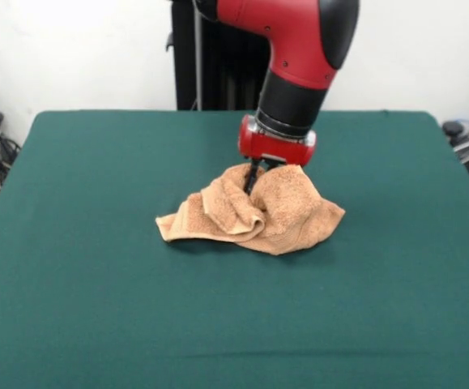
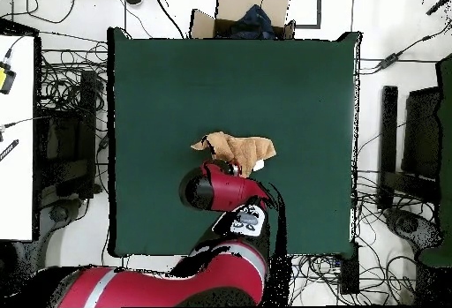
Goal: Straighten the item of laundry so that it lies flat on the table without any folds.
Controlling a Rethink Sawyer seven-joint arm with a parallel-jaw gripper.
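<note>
Broadly, the dark green felt-like tabletop (image 1: 96,284) (image 2: 300,84) fills both views, and the red and black arm (image 1: 299,57) (image 2: 221,190) comes down over its middle. Beneath it lies the small orange-tan terry-cloth towel (image 1: 287,215) (image 2: 238,150), crumpled into a folded heap near the centre. The hand (image 1: 253,174) is sunk into the towel's raised far edge, its dark fingers pinching the cloth.
</note>
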